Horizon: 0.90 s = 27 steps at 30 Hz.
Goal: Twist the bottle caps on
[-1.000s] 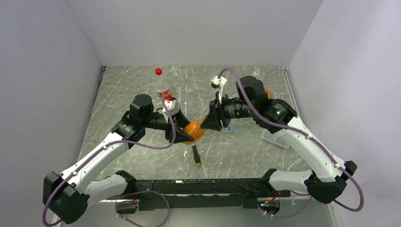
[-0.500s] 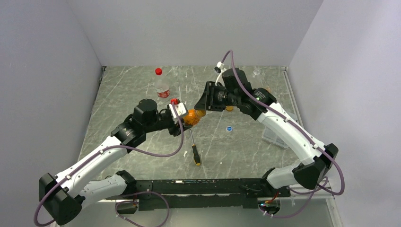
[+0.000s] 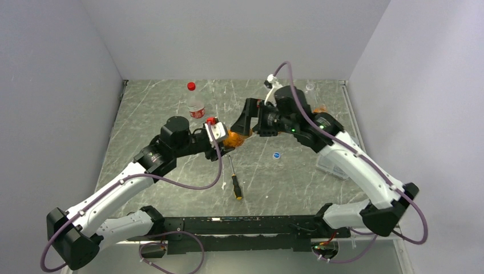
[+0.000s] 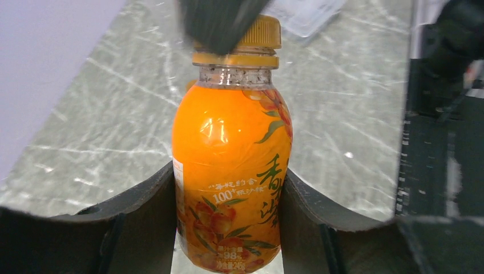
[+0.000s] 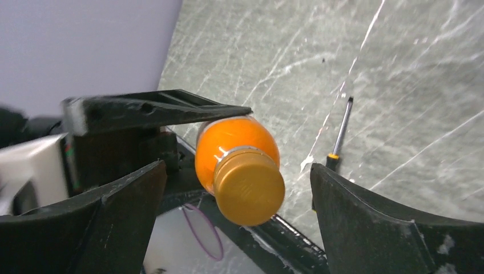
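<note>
Label: the bottle (image 4: 231, 148) has an orange wrap printed with "100+", large dark Chinese characters down one side, and fruit and leaves. The small print near its base is too fine for me to read.
Left pincer: my left pincer (image 4: 227, 194) is closed partway, with both fingers pressed against the bottle's body low down.
Cap: the gold cap (image 5: 249, 186) sits on the bottle's neck, above a matching ring.
Right pincer: my right pincer (image 5: 238, 165) is spread wide and holds nothing. One finger stands on each side of the cap, both clear of it.
Bottle's place: it is held off the table (image 3: 171, 114) near the middle, tilted with the cap end toward my right pincer.
Below it: a screwdriver (image 3: 234, 181) lies just on the near side.
Right side: a blue cap (image 3: 277, 154) lies alone on the stone. The box (image 3: 331, 165) sits near the right edge, partly under my right arm.
Back left: a tall bottle (image 3: 195, 105) with a red-white label and a red cap (image 3: 191, 86) stands well apart, toward the back wall (image 3: 228, 40).
Room: bare stone shows at the near left and along the back.
</note>
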Motion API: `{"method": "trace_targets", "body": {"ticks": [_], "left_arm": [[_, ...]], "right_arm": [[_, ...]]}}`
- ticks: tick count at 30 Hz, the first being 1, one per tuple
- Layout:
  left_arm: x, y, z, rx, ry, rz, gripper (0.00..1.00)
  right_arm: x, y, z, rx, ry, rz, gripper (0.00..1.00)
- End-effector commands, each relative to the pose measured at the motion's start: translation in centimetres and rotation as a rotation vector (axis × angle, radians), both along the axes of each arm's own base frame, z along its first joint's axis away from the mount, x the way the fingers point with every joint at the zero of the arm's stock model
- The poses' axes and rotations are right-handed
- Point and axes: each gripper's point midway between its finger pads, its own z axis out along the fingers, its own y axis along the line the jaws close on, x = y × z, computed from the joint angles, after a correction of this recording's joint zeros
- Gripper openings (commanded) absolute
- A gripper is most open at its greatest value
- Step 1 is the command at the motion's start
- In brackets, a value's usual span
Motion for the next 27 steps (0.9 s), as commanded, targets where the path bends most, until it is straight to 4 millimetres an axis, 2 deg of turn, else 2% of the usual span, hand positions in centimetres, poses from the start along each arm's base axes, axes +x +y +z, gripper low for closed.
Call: {"method": "trace_targets", "body": {"ticks": [1, 4, 6, 9, 12, 18, 21, 24, 27], "left_arm": [[-4.5, -0.3, 2.1, -0.095, 0.153, -0.283, 0.00], [-7.2, -0.3, 2.4, -0.122, 0.246, -0.438, 0.00], [-8.2, -0.4, 2.6, -0.136, 0.288, -0.502, 0.00], [-9.1, -0.5, 2.6, -0.146, 0.340, -0.562, 0.00], [-9.7, -0.5, 2.7, -0.152, 0.368, -0.600, 0.00], [-10.2, -0.5, 2.9, -0.155, 0.407, -0.641, 0.00], [-10.4, -0.5, 2.9, -0.155, 0.421, -0.654, 0.00], [-10.4, -0.5, 2.8, -0.156, 0.430, -0.657, 0.00], [-10.3, -0.6, 2.8, -0.159, 0.439, -0.658, 0.00]], "right_arm": [[-2.4, -2.7, 6.1, -0.014, -0.326, 0.155, 1.00], [-4.9, -3.5, 6.0, -0.033, -0.435, 0.299, 1.00], [-6.4, -3.5, 5.1, -0.049, -0.460, 0.402, 0.99], [-7.4, -3.1, 4.1, -0.059, -0.464, 0.500, 0.90], [-8.2, -2.6, 4.0, -0.042, -0.482, 0.576, 0.82], [-9.7, -1.7, 3.9, 0.004, -0.486, 0.705, 0.81], [-9.9, -1.4, 3.6, 0.009, -0.478, 0.728, 0.79], [-10.0, -1.4, 3.5, 0.009, -0.476, 0.733, 0.71], [-10.3, -1.3, 3.5, 0.015, -0.471, 0.742, 0.70]]}}
